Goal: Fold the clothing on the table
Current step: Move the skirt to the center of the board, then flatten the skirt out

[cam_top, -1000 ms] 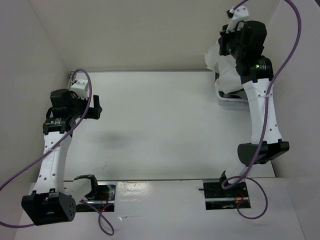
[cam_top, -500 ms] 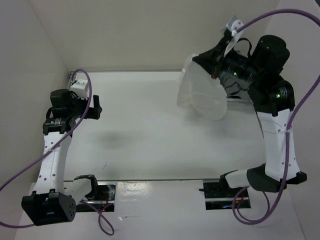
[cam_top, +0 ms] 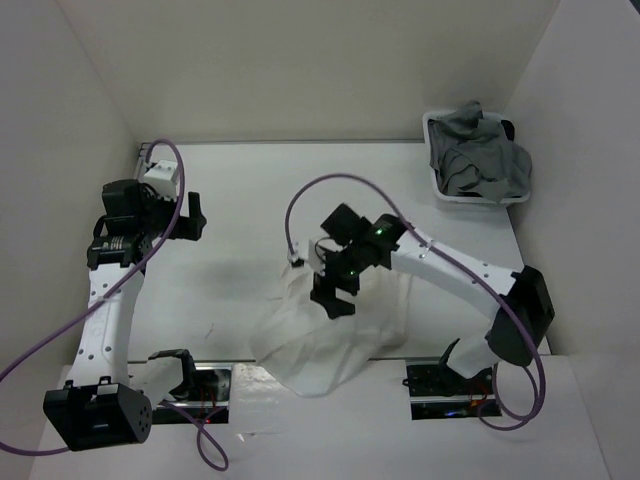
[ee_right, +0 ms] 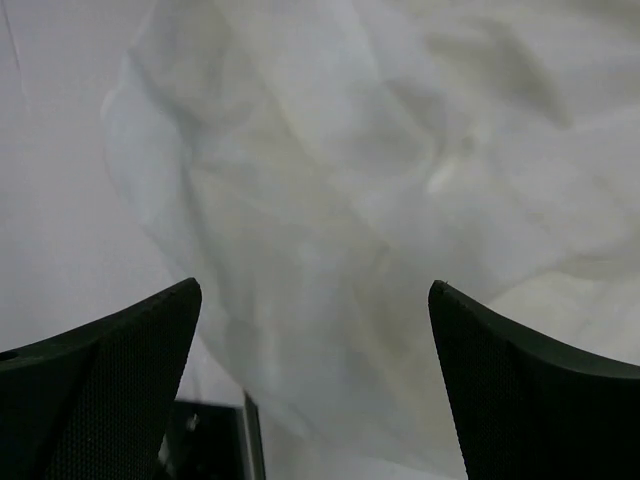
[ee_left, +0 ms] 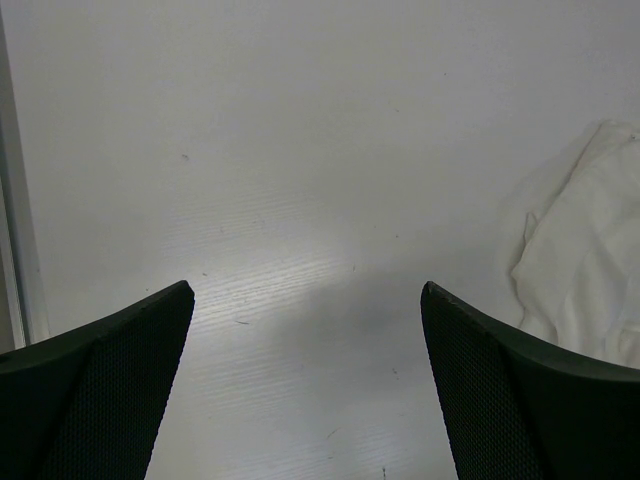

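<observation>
We work inside white walls.
Plain back wall (cam_top: 300, 70), left wall (cam_top: 50, 150) and right wall (cam_top: 590, 150), softly, evenly lit.

No text, label, brand, number or sign can be read in any view.

The skirt (cam_top: 325, 350) is thin white cloth, half sheer, soft and rumpled. The surface (cam_top: 260, 210) is smooth white, faintly glossy, with fine scuffs. On my right gripper (ee_right: 312, 290) the fingers (ee_right: 100, 390) are matt black plastic with a fine mesh grain. The bin (cam_top: 470, 203) looks like pale plastic; the garments (cam_top: 480, 165) in it are matt grey cloth.
</observation>
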Controlling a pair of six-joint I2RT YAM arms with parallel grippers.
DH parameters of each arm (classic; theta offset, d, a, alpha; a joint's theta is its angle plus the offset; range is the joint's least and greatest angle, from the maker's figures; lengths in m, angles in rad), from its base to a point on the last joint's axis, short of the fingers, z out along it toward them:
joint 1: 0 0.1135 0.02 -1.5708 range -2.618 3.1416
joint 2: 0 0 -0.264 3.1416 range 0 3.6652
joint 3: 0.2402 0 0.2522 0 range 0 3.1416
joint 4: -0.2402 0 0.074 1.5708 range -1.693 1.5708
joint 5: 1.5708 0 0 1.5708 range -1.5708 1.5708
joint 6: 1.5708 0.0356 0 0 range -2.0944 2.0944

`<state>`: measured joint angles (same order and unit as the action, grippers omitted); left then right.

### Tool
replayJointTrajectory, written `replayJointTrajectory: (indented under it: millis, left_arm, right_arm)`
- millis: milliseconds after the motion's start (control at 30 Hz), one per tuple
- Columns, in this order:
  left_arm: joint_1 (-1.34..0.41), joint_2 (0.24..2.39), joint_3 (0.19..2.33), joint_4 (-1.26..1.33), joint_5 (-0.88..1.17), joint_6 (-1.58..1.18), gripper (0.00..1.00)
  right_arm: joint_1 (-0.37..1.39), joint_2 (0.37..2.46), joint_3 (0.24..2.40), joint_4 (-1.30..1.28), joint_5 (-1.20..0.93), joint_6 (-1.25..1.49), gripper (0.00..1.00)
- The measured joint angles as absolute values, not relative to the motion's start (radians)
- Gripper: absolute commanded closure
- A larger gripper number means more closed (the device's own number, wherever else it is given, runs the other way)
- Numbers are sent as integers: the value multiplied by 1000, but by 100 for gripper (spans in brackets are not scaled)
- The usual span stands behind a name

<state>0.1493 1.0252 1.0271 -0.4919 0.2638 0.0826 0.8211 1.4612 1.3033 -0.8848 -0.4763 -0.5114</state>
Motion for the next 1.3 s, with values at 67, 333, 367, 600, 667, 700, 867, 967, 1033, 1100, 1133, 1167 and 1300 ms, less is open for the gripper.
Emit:
replayJointTrajectory:
  millis: [67,333,367,600,667,700,867,967,1033,1100,1133,1167,1300]
  left_arm:
    - [149,1025,1027,-492,269,84,0]
    - [149,1031,1027,-492,291,102,0]
    - [149,1031,1027,-492,294,103,0]
    - [149,1032,1027,-494,319,107,0]
    - [149,1032,1027,-494,324,107,0]
    - [149,1032,1027,-494,327,107,0]
    - [149,1043,1027,-499,356,121,5]
    - [148,1053,1027,-508,396,138,5]
    - [121,1069,1027,-509,427,159,5]
    - [37,1110,1032,-509,420,173,10]
    - [-23,1147,1040,-509,409,181,15]
    - [-101,1195,1056,-509,398,188,18]
    - [-341,1457,1147,-505,368,229,25]
  right_arm:
    - [879,1485,1243,-962,-455,-567,1]
    - [822,1282,1195,-858,-244,-579,1]
    - [785,1266,1189,-826,-229,-571,1]
    - [564,1467,1166,-650,-159,-522,1]
    - [540,1559,1165,-632,-150,-513,3]
    - [534,1596,1165,-627,-149,-506,3]
    - [530,1682,1207,-622,-166,-488,5]
    - [531,1686,1267,-615,-177,-482,5]
    - [531,1679,1298,-605,-178,-475,5]
    - [524,1656,1299,-598,-177,-467,5]
    - [521,1636,1295,-599,-177,-465,5]
    - [515,1615,1289,-599,-178,-463,5]
    - [449,1434,1232,-614,-181,-446,4]
